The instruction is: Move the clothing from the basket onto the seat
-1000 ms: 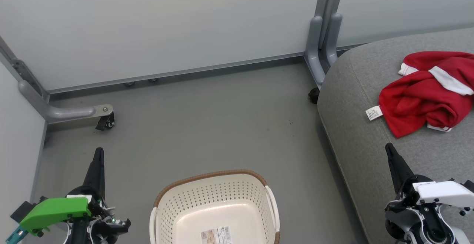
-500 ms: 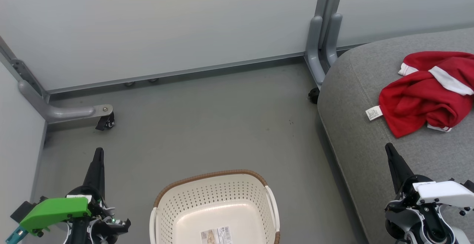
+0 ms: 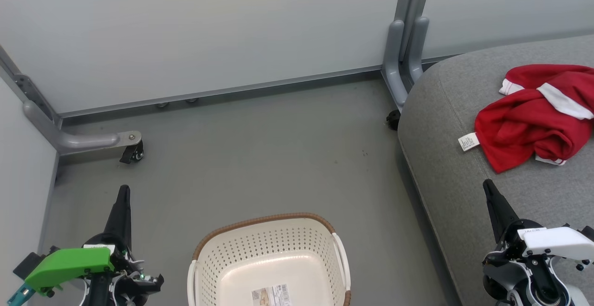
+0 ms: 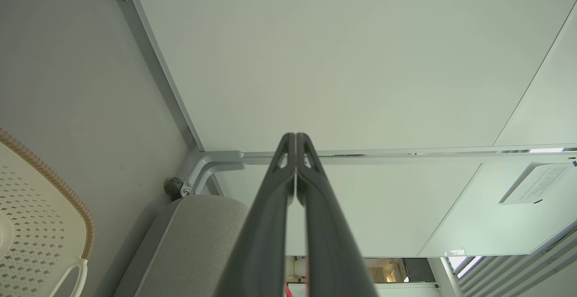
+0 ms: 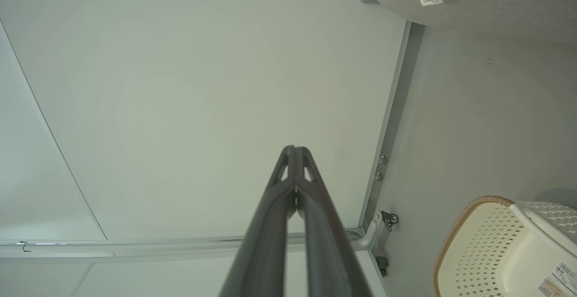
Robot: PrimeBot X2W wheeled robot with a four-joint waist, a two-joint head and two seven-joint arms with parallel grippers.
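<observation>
One red heap of clothing [image 3: 529, 120] lies on the seat [image 3: 455, 204], with its white tag [image 3: 468, 141] spread on the grey fabric toward the seat's edge. I cannot tell whether the heap is one garment or two. Checked against the frames of a second and half a second back, cloth, basket and arms show no shift. The basket [image 3: 264, 218] stands on the floor [image 3: 278, 157] near the seat, and what shows of its inside is bare but for a label [image 3: 271, 294]. Judgement: transfer not done, robot idle. Left gripper [image 3: 123, 192] sits low, left of the basket. Right gripper [image 3: 488, 187] is over the seat's front, short of the clothing. Both point forward, fingers pressed together, holding nothing.
</observation>
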